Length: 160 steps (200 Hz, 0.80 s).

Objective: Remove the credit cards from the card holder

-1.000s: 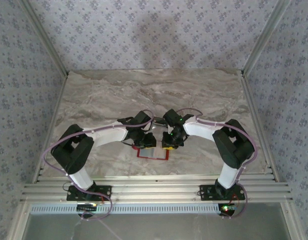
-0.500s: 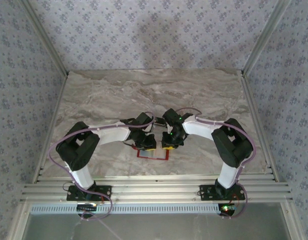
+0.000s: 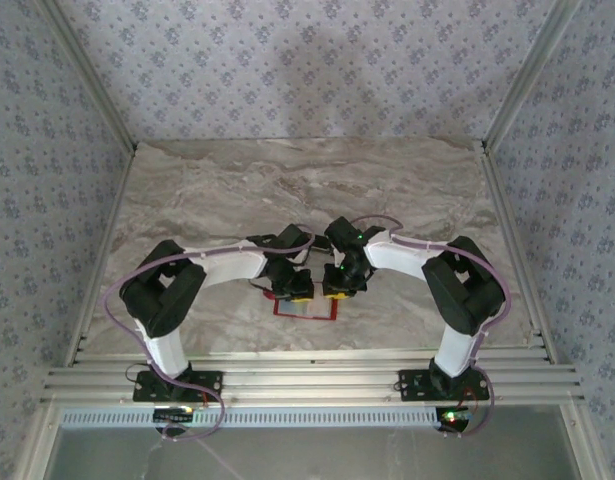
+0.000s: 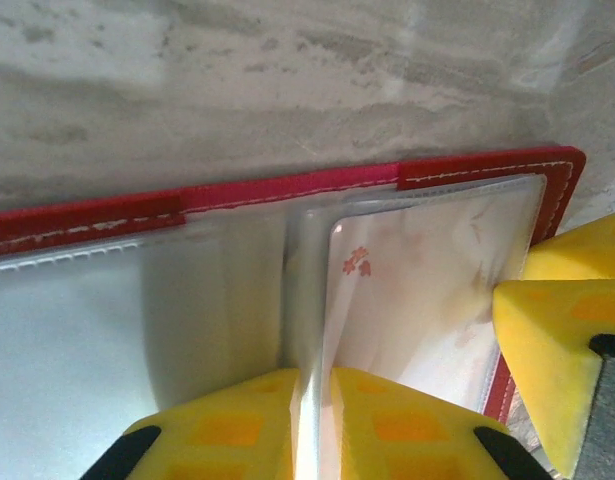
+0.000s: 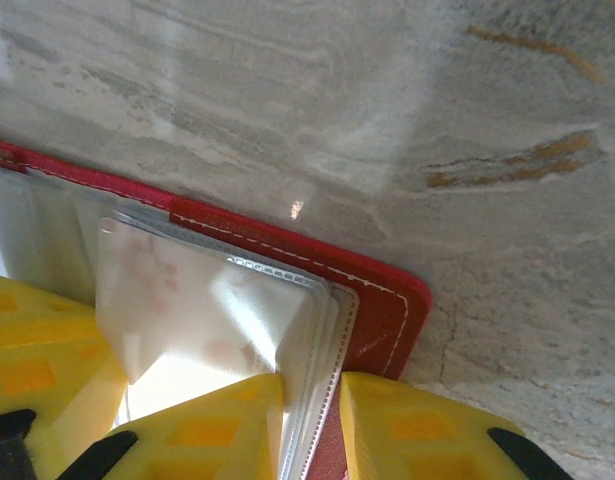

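Observation:
The red card holder (image 3: 307, 308) lies open on the marble table between both grippers. In the left wrist view its red border (image 4: 287, 188) frames clear sleeves. A pale pinkish-white credit card (image 4: 417, 290) with a small flower mark sits in the right sleeve. My left gripper (image 4: 312, 425) (image 3: 293, 292) is part open around a thin shiny leaf at the holder's fold. Whether that leaf is a sleeve or a card edge I cannot tell. My right gripper (image 5: 312, 425) (image 3: 337, 290) is part open over the sleeve stack and red cover (image 5: 387, 300) at the holder's right edge. The pale card (image 5: 197, 300) lies next to it.
The marble table (image 3: 307, 190) stretches bare behind the holder. Aluminium rails (image 3: 307, 375) run along the near edge. Patterned walls close in the left, right and back. The right gripper's yellow finger (image 4: 557, 340) sits close beside the left gripper.
The left arm's elbow has swung right, toward the centre. Both grippers have stayed at the holder, which has not visibly moved.

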Each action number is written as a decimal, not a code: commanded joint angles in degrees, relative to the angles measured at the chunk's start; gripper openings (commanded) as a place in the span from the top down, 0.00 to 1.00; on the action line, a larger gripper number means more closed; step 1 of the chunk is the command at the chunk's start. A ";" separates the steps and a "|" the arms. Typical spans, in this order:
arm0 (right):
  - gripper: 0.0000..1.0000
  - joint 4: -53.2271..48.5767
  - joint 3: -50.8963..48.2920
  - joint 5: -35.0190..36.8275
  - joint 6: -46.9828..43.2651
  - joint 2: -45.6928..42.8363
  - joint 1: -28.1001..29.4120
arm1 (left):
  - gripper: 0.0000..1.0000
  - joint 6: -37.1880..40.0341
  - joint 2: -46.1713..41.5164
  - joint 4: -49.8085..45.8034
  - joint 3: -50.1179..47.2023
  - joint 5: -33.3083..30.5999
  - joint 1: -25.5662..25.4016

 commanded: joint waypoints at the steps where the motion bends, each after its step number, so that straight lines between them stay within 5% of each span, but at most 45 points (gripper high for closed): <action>1: 0.76 1.97 0.52 2.09 -1.25 2.61 -0.28 | 0.79 1.73 1.87 -1.92 1.30 -0.51 -1.25; 79: 0.73 1.44 0.35 2.43 -1.33 2.39 -0.37 | 0.79 3.18 3.02 -11.91 5.16 -11.12 -2.62; 160: 0.72 1.15 0.43 2.55 -1.61 2.39 -0.71 | 0.85 2.62 -0.02 -12.93 5.22 -14.09 -2.76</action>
